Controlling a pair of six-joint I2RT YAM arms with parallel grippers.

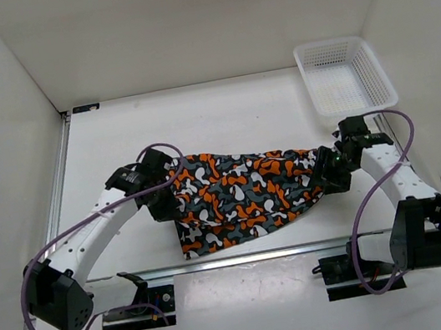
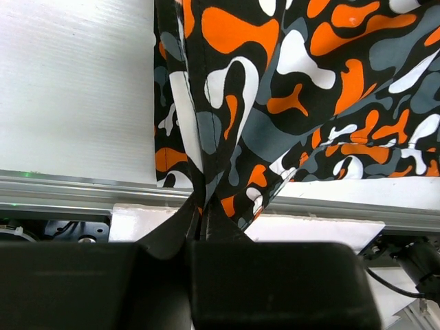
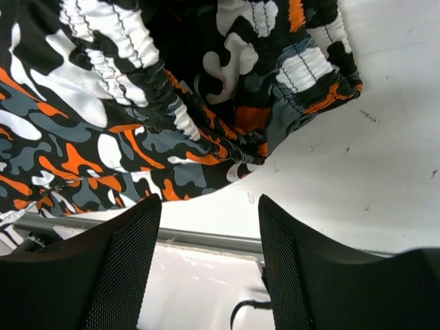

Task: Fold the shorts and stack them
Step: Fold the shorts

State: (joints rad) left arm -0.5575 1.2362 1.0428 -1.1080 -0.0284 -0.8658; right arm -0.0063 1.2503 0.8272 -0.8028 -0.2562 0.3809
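Observation:
The camouflage shorts (image 1: 242,195), orange, white, grey and black, lie stretched across the table between the two arms. My left gripper (image 1: 161,200) is at their left end, shut on a pinched fold of the fabric (image 2: 206,172); its jaws are closed with cloth between them (image 2: 199,213). My right gripper (image 1: 329,170) is at the right end by the elastic waistband (image 3: 172,103). Its fingers (image 3: 124,268) stand wide apart with nothing between them, and the waistband lies just beyond the tips.
A white plastic mesh basket (image 1: 344,75) stands at the back right of the table. A metal rail (image 1: 244,256) runs along the near table edge, just below the shorts' lower hem. White walls close in the left, back and right.

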